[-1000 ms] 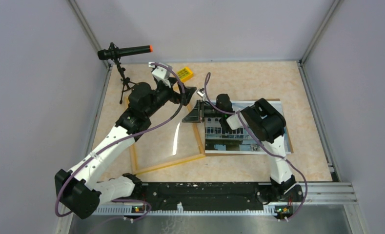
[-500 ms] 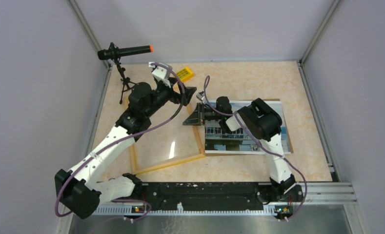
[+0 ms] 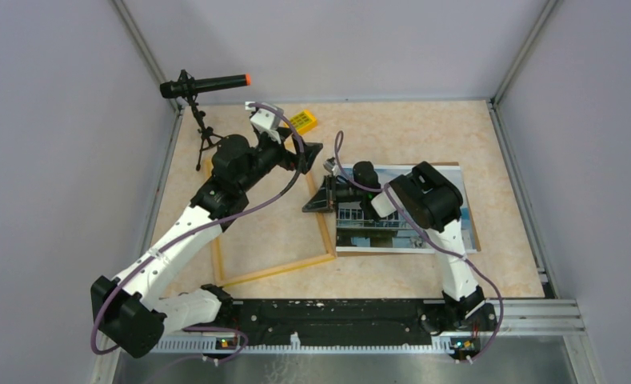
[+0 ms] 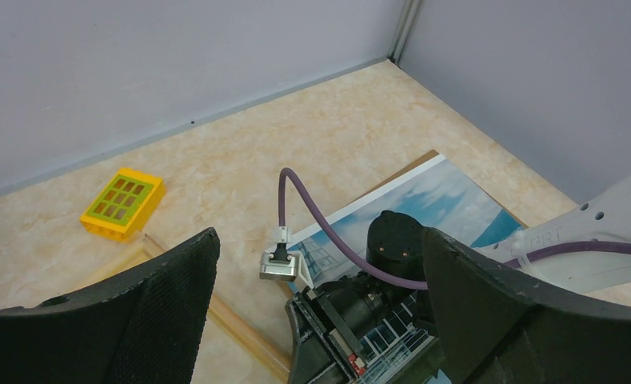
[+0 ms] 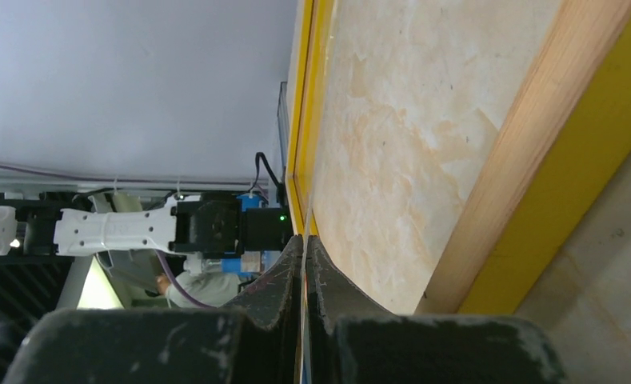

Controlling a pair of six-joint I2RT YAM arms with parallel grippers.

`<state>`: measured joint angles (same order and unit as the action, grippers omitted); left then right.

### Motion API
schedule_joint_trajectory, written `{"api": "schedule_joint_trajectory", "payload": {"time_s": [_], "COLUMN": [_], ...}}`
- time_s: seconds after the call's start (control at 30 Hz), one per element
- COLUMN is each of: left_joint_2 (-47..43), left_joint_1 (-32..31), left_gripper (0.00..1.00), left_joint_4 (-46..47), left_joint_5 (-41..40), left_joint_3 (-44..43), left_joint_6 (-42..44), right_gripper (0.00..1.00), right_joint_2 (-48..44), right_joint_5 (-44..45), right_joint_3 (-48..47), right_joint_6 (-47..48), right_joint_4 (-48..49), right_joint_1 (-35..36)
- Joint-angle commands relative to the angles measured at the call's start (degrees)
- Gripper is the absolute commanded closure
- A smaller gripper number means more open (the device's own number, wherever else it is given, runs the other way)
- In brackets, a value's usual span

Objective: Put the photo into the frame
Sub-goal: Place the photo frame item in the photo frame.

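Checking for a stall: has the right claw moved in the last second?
Yes: the right claw sank slightly toward the light wooden frame's right rail.

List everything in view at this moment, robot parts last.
photo: 1, blue-and-white building print, table right.
cardboard board: 1, brown, beneath the photo.
frame: 1, light wood, table centre-left, beside the photo.
yellow block: 1, yellow, far centre.
tripod-mounted tube: 1, black with orange tip, far left.
table: 1, beige marbled.
left gripper: 1, black, open, near the frame's far right corner.
right gripper: 1, black, shut, at the frame's right rail.
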<state>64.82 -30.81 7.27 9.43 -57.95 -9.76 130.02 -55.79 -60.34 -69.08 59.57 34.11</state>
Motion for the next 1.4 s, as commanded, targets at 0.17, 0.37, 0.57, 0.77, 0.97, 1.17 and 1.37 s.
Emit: {"api": "schedule_joint_trajectory", "payload": {"time_s": [0.17, 0.37, 0.57, 0.77, 0.97, 1.17, 1.37], "left_joint_2": [-0.01, 2.2, -2.69, -6.86, -5.35, 3.43, 11.92], "left_joint_1": [-0.2, 0.51, 22.14, 31.06, 42.25, 51.39, 53.4], "left_gripper": [0.01, 0.01, 0.02, 0.02, 0.02, 0.02, 0.02], "left_joint_4": [1.48, -14.5, -28.72, -34.62, -26.87, -15.3, -10.88], "left_joint_5": [-0.63, -22.03, -12.7, -15.17, -12.34, 2.67, 17.61], "left_joint_3": [-1.0, -5.13, 3.12, 10.75, 19.4, 23.28, 24.51], "left_joint_6": [-0.73, -9.09, -14.25, -18.45, -22.45, -24.06, -22.9], "right_gripper": [1.0, 1.0, 0.88, 0.73, 0.63, 0.6, 0.63], "right_joint_2": [-2.43, -3.07, -3.3, -4.64, -5.44, -5.12, -4.66], "right_joint_5": [-1.46, 0.43, 1.32, 1.71, 2.33, 2.79, 5.29], "right_joint_3": [-2.1, -2.75, -2.4, -1.76, -1.07, -1.1, -0.34], "right_joint_6": [3.69, 7.47, 8.48, 10.23, 10.78, 10.57, 7.71], "right_joint_4": [-2.03, -7.02, -7.6, -9.45, -9.63, -10.08, -8.6], "right_joint_1": [0.68, 0.69, 0.7, 0.63, 0.68, 0.76, 1.17]}}
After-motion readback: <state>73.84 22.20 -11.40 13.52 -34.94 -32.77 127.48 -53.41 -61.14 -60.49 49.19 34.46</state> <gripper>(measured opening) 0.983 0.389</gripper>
